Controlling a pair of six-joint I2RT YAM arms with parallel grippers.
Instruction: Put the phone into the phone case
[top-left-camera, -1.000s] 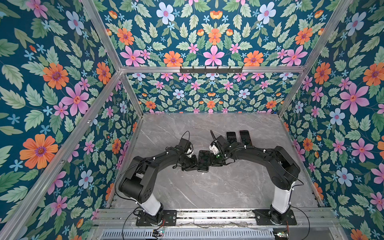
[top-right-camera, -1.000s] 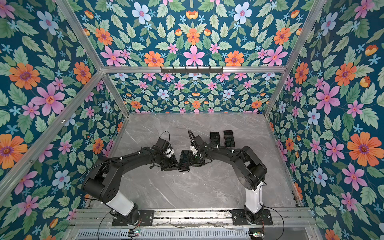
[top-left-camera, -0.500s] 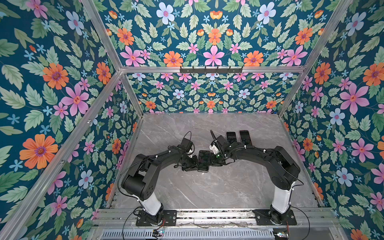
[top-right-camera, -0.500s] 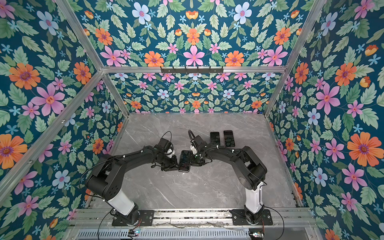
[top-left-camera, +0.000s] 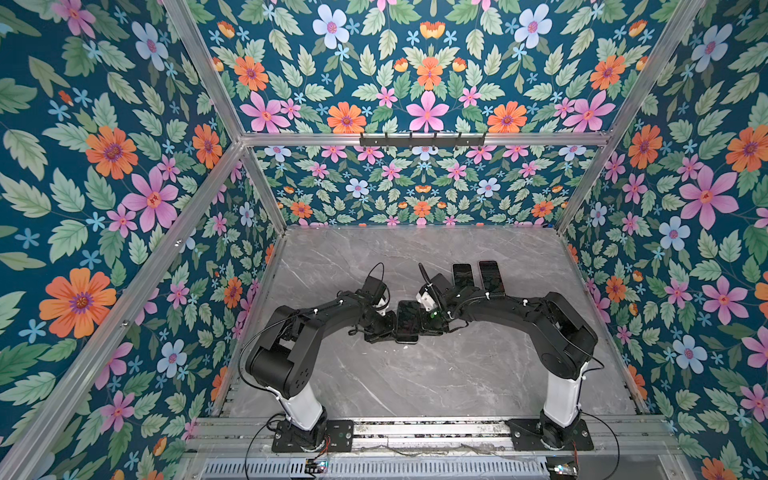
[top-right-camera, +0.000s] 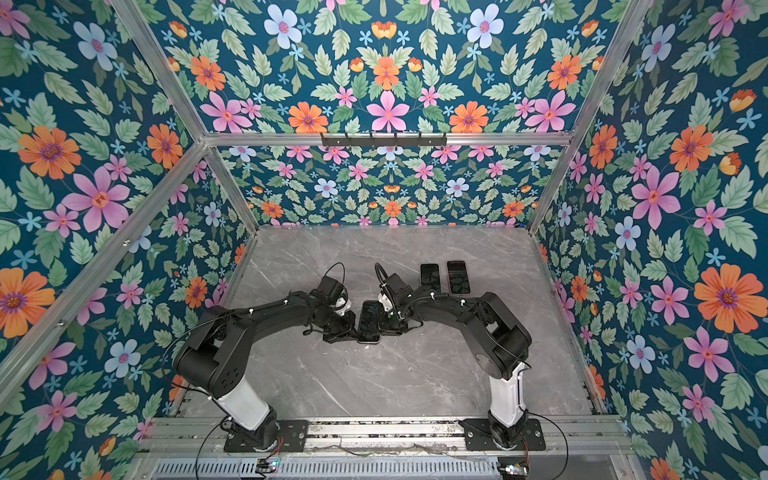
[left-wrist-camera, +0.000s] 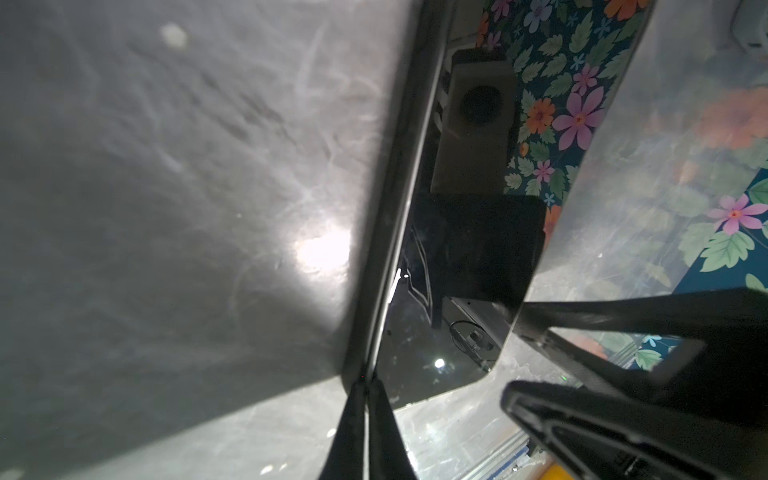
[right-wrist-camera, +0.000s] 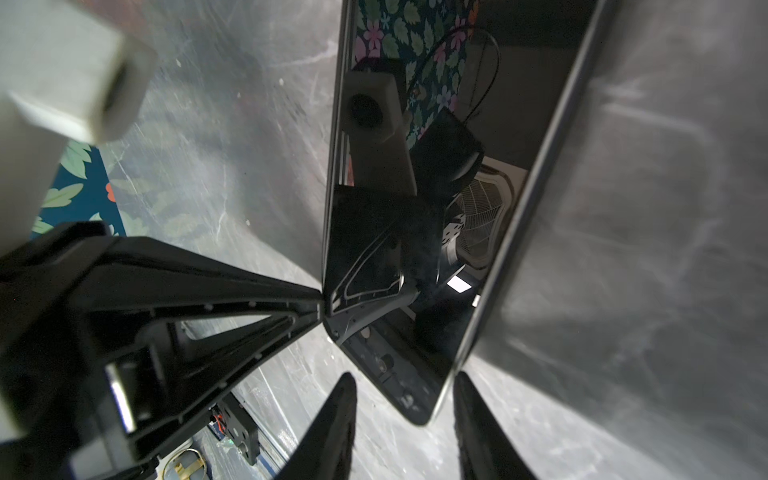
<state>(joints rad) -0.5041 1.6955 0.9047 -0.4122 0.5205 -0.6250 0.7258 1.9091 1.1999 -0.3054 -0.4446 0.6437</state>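
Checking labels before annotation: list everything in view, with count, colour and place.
phone: 1, glossy black, table centre between the claws; cannot tell if a case is on it
phone-like slabs: 2, dark, side by side, back right of the table
table: 1, grey marble
floral panels: several, teal with pink and orange flowers, all around
frame bars: several, silver, panel edges
hook rail: 1, black, back crossbar
arms: 2, black, white bases, front
left claw: 1, black, shut, at phone's edge
right claw: 1, black, open, astride phone's corner
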